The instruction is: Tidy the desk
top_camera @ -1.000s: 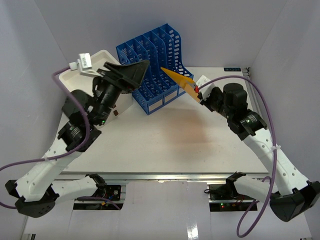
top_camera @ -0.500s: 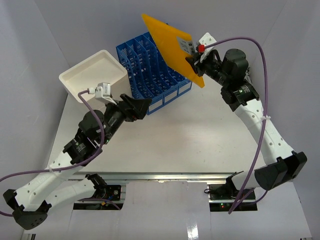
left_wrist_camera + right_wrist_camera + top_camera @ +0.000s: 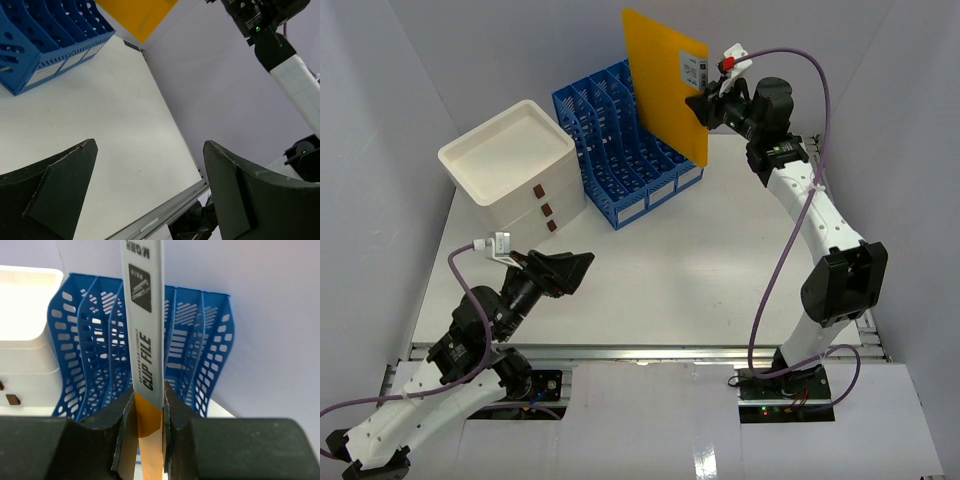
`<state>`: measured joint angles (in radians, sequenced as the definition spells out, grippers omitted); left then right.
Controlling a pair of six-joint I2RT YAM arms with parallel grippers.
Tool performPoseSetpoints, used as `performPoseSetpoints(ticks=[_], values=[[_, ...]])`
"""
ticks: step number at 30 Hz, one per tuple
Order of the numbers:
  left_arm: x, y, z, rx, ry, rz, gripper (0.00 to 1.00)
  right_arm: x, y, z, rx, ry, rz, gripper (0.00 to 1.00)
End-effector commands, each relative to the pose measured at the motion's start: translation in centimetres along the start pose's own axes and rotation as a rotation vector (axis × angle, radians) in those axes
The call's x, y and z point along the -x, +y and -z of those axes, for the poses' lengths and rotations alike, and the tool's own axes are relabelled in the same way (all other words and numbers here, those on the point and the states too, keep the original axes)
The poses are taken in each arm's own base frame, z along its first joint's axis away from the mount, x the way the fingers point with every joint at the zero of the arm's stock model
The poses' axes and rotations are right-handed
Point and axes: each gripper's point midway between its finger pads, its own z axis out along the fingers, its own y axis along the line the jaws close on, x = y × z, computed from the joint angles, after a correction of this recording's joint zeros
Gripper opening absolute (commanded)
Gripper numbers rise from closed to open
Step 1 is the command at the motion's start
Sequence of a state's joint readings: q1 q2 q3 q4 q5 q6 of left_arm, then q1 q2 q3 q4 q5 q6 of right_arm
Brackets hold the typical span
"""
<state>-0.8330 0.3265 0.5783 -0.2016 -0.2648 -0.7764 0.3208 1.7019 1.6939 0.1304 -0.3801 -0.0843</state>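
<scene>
Top view: my right pincer (image 3: 701,107) is clamping the orange clip file (image 3: 663,85) by its right edge. I'm holding it upright in the air, above the right end of the blue file rack (image 3: 625,150). The rack is sitting at the far side of the desk (image 3: 660,270). The white drawer box (image 3: 515,165) is standing just left of the rack, touching or nearly so. My left pincer (image 3: 570,270) is hanging well above the near-left part of the desk, jaws wide, gripping nothing. The desk is lying flat under both arms, with metal rail along the near edge.

Left wrist: my two fingers (image 3: 50,195) are showing spread far apart, with only bare desk (image 3: 110,120) between them. The rack (image 3: 45,45) is sitting up left. The file's orange corner (image 3: 137,15) is hanging above it, and the right arm (image 3: 280,55) is reaching in from top right.

Right wrist: my right pincer (image 3: 148,427) is pinching the file (image 3: 145,340) edge-on, pads tight on both faces. The white spine strip is reading "CLIP FILE". The rack slots (image 3: 200,340) are standing right behind the file, with the drawer box (image 3: 25,330) at left. I can't tell which slot the file is lining up with.
</scene>
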Motion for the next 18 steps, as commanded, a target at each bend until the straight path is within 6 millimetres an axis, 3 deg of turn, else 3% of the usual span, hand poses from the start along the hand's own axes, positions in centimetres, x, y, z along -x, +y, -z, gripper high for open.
performPoseSetpoints(ticks=[1, 18], values=[[-1.4, 0.8, 0.7, -0.006, 0.037, 0.022, 0.98, 6.9, 0.7, -0.7, 0.061, -0.215, 0.004, 0.08], [-2.6, 1.5, 1.3, -0.016, 0.065, 0.012, 0.98, 0.4, -1.0, -6.0, 0.118, -0.284, -0.087, 0.08]])
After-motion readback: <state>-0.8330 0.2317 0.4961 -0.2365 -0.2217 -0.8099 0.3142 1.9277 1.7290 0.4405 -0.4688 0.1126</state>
